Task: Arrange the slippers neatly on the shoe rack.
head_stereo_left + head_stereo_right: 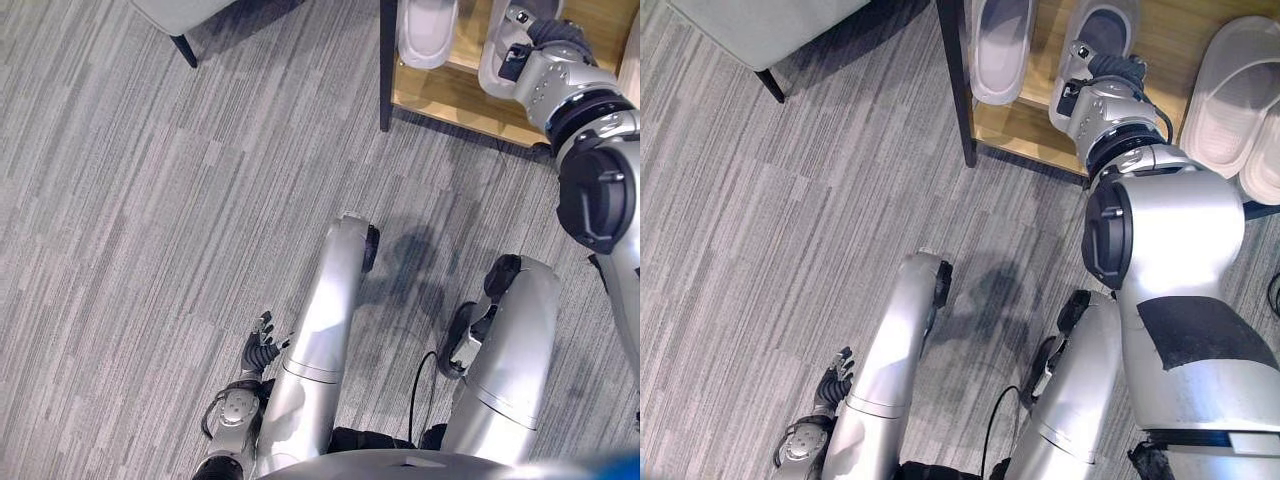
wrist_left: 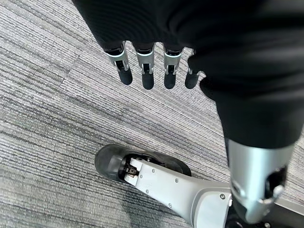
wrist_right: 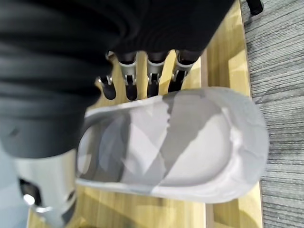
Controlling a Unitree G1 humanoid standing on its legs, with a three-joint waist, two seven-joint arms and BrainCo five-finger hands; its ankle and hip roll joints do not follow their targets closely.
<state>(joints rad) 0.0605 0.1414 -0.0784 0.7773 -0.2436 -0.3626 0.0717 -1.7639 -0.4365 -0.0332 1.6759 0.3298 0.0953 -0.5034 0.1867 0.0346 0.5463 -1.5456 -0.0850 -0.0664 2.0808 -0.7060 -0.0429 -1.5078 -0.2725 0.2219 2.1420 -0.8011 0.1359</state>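
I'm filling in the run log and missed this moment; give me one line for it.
right hand open over grey slipper on shoe rack | left hand open, idle above floor | second slipper beside it

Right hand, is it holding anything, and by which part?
Nothing is clearly held: the right hand hangs with straight fingers beside the grey foam slipper on the wooden shoe rack.

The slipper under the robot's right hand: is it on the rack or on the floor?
On the rack. The slipper lies flat on the wooden shelf, the right hand above it with fingers straight.

Under my right hand [image 3: 142,76] I see a smooth matt foam-like slipper [image 3: 190,142] on pale, lightly glossy wooden rack [image 3: 228,57]; the ribbed carpet [image 1: 150,250] looks rough.
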